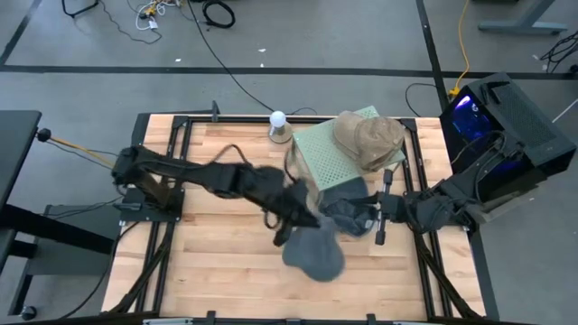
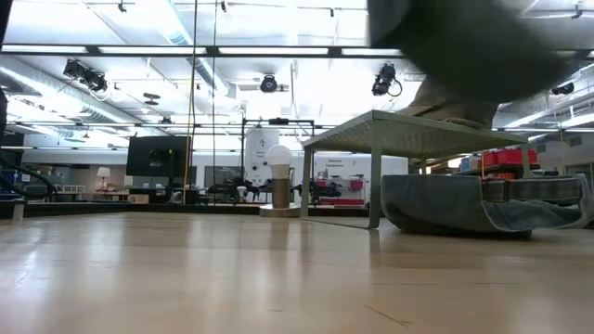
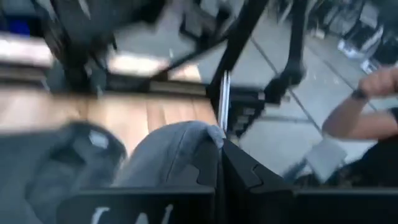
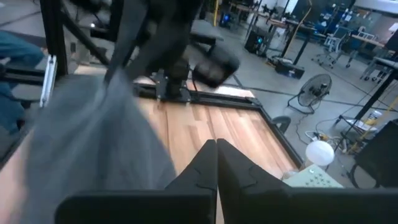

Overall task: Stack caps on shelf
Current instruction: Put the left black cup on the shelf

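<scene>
My left gripper (image 1: 294,217) reaches to the table's middle and is shut on a slate blue-grey cap (image 1: 316,254), which shows in the right wrist view as a hanging grey cap (image 4: 93,130). The pale green perforated shelf (image 1: 330,153) stands toward the far edge on thin legs. Tan caps (image 1: 368,138) lie piled on its right part. Another blue-grey cap (image 1: 348,209) lies on the table at the shelf's near side, partly under the shelf (image 2: 408,130). My right gripper (image 1: 373,217) is just right of this cap, fingers shut on nothing (image 4: 216,167). My left gripper (image 3: 219,171) pinches the blue-grey cap's fabric (image 3: 186,146) between its two fingers; which part of the cap that is cannot be told. The cap hangs below the fingers, lifted clear of the table, and shows as a dark blur (image 2: 473,42) in the low view.
A white bulb on a small stand (image 1: 278,122) sits left of the shelf at the far edge. A black box with blue light (image 1: 501,117) stands beyond the table's right side. Black frame rails border the tabletop. A person's arm (image 3: 367,102) shows beyond the table. Bare wood lies toward the near edge.
</scene>
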